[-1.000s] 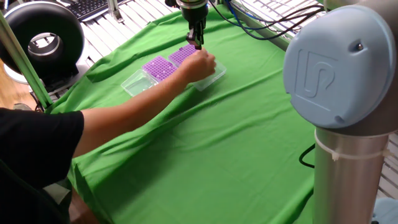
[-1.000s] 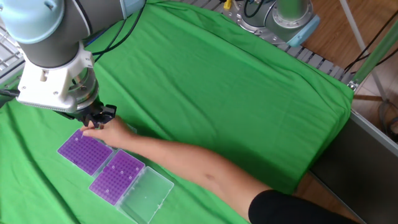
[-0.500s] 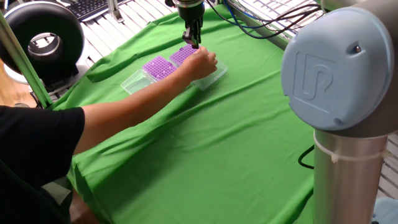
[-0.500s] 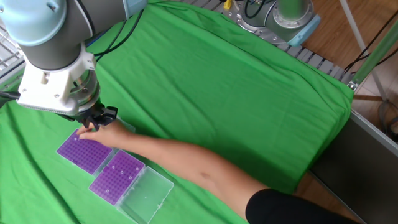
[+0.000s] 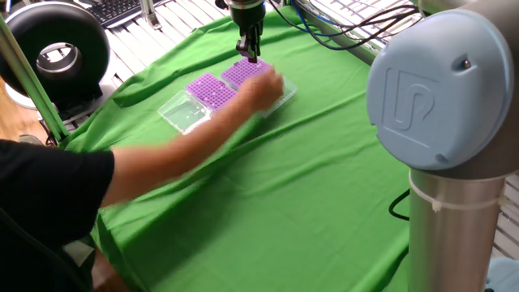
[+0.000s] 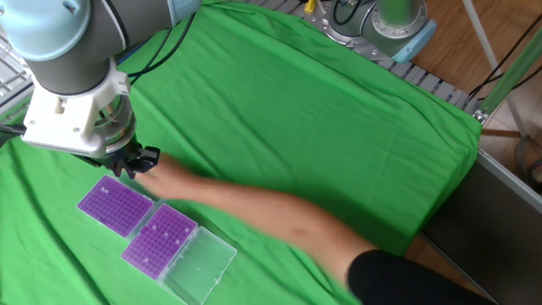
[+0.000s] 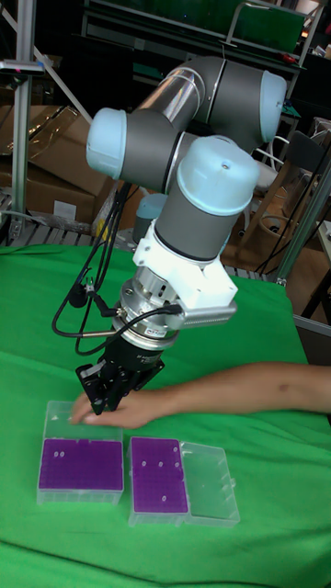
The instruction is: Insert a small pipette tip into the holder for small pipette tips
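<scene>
The person's arm (image 5: 174,154) is now a blur in both fixed views. Half a second ago its fingertips sat quiet at the tip of the robot's hand (image 5: 250,57), so it is pulling away. The robot's hand has barely shifted. My judgement is that a tip has just been passed over and the insertion is now left to the robot. No pipette tip can be made out in the robot's hand, since it is too small. Whether the fingers (image 7: 92,397) are together, apart or clamped on a tip I cannot tell. They point straight down, poised just above the far edge of the holder for small pipette tips (image 5: 245,71). A tip held there would presumably have its long axis vertical. That holder lies flat on the green-draped worktop (image 5: 284,186) at the upper centre of this frame. Its grid of holes faces straight up and its clear lid (image 7: 66,413) is folded open in front of it. The rack is rectangular, so it has a marked long axis. The second purple rack (image 5: 208,88) stands just beside it, also open.
</scene>
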`<action>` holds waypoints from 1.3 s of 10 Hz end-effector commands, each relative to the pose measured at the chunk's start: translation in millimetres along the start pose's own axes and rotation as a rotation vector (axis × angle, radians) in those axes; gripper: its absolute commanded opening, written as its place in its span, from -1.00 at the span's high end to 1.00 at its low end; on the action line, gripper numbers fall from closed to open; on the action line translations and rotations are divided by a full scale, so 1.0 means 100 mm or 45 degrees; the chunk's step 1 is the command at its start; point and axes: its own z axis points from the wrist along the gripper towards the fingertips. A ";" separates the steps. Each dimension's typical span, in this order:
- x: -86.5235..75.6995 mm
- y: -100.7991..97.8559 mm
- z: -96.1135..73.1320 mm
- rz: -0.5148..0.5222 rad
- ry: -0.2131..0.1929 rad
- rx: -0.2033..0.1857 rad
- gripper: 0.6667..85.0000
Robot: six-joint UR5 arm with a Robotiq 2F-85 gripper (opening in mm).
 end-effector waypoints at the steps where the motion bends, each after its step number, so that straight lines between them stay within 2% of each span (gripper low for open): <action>1: -0.10 0.08 0.02 0.025 -0.030 -0.035 0.37; 3: -0.23 0.22 0.04 0.080 -0.051 -0.071 0.35; 7: -0.49 0.57 0.22 0.207 -0.058 -0.088 0.35; 11: -0.68 0.51 0.45 0.192 -0.104 -0.065 0.36; 13: -0.73 0.48 0.48 0.187 -0.123 -0.070 0.36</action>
